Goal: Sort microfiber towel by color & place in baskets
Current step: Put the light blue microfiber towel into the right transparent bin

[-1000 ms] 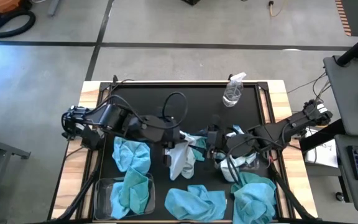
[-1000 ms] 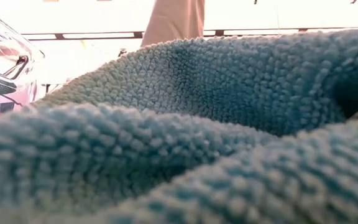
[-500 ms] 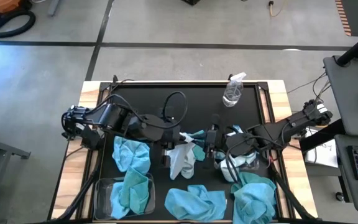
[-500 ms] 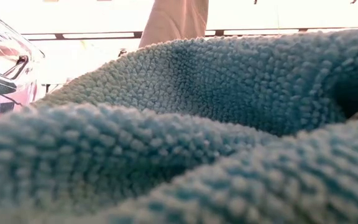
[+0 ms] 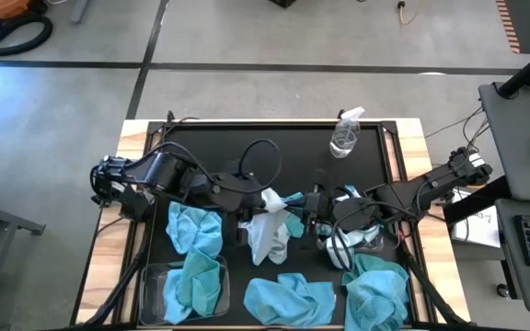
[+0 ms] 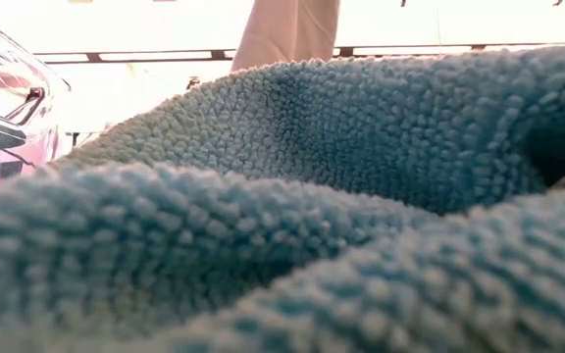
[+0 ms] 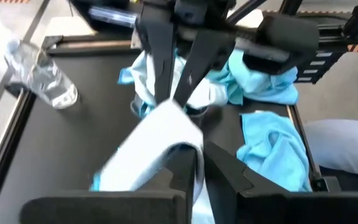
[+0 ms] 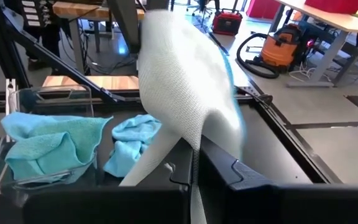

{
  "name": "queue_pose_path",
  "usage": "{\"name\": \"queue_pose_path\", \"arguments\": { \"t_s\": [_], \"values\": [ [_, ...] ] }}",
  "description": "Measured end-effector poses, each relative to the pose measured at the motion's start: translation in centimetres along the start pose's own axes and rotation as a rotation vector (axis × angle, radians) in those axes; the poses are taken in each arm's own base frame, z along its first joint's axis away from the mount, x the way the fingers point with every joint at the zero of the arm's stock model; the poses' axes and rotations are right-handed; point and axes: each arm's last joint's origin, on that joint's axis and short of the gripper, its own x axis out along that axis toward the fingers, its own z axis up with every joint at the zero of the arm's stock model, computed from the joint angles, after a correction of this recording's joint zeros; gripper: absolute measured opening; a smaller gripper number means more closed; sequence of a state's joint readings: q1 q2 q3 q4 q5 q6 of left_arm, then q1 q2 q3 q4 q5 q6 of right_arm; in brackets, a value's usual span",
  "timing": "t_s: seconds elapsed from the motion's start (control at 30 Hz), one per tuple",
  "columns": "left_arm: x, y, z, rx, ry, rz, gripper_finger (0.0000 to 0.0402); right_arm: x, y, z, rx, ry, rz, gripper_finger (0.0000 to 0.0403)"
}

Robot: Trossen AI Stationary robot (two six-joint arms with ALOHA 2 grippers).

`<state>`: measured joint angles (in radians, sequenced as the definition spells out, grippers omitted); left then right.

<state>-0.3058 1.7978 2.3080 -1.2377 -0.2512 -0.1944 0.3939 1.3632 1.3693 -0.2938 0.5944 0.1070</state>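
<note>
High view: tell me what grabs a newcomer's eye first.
A whitish towel hangs mid-table, pinched between the left gripper and the right gripper, which meet from opposite sides. Turquoise towels lie crumpled along the near edge, one inside the clear basket at the near left corner. A spray bottle stands alone toward the far side.
</note>
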Motion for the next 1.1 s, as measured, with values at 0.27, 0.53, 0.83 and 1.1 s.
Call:
{"name": "queue_pose_path", "arguments": {
  "t_s": [0.27,0.53,0.83,1.1],
  "values": [
    [-0.3,0.3,-1.0,-0.036,0.101,0.024,0.0091,0.0,-0.1,-0.4,0.007,0.037,-0.005,0.0009],
    [-1.3,1.0,-3.0,-0.113,0.295,0.094,0.0123,-1.5,-0.9,-1.3,0.119,0.180,-0.036,0.0009],
    [-4.1,1.7,-3.1,-0.148,0.220,0.105,0.0123,-5.7,-2.2,-0.8,0.201,0.322,-0.064,0.0009],
    [-7.1,2.6,-3.4,-0.203,0.146,0.119,0.0123,-9.4,-3.2,-3.6,0.287,0.613,-0.249,0.0009]
  ]
}}
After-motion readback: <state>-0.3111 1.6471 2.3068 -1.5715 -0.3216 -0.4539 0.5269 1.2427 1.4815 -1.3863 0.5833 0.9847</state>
